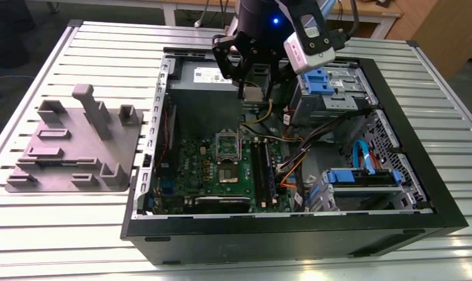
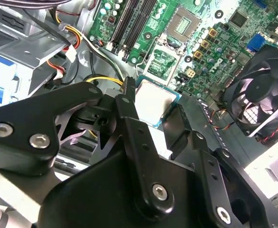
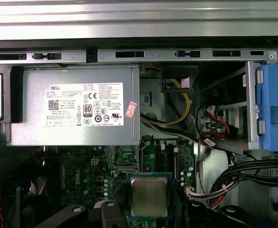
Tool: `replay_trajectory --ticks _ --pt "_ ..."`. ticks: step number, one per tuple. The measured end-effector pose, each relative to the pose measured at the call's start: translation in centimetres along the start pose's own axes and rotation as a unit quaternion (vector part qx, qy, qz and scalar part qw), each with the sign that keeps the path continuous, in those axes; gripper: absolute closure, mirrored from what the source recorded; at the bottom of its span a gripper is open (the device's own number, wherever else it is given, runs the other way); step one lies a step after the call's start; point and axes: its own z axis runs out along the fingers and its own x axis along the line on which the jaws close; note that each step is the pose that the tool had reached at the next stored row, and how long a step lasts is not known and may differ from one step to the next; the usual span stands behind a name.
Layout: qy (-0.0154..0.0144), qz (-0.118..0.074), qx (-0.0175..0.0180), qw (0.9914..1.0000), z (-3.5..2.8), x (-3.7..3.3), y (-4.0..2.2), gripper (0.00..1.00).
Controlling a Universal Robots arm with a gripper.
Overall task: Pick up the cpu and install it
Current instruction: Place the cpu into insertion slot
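**Ana:** Where is the cpu [image 2: 150,100] right now?

**Ben:** It is in the gripper [image 2: 154,106]. The black fingers [image 2: 129,116] are closed in on it, one on each side. Its flat silver top shows between them in both wrist views.

**Ana:** Is it lying on anything?

**Ben:** No. It hangs in the air inside the open computer case [image 1: 298,229]. In the exterior view the gripper is up by the grey box [image 3: 77,109]. It is over the end of the green board [image 1: 193,170] that meets that box.

**Ana:** So which part of the job is this?

**Ben:** I think the picking up is done. This looks like the carrying part. The cpu is not in its place yet.

**Ana:** Where is its place?

**Ben:** The socket [image 2: 184,21] on the green board. It looks open, with nothing in it. It sits apart from the cpu, further along the board, away from the grey box.

**Ana:** What does putting it in call for?

**Ben:** My guess is that the cpu has to be right above the socket. It must be flat and turned so the corners match. It has to go down softly. I think the inside of the socket is easy to hurt, so a tilt or a hard push could do harm.

**Ana:** Is anything in the way?

**Ben:** There are wires [image 3: 186,104] near the gripper, yellow and black ones. So it needs care.
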Motion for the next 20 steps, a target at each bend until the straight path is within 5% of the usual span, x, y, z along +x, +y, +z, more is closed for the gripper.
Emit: replay_trajectory --ticks 11,20 --pt "0.0000 0.000 0.0001 1.00000 0.21 0.00 -0.02 0.53" --pt "0.0000 0.000 0.0001 1.00000 1.05 -0.01 -0.08 0.53"
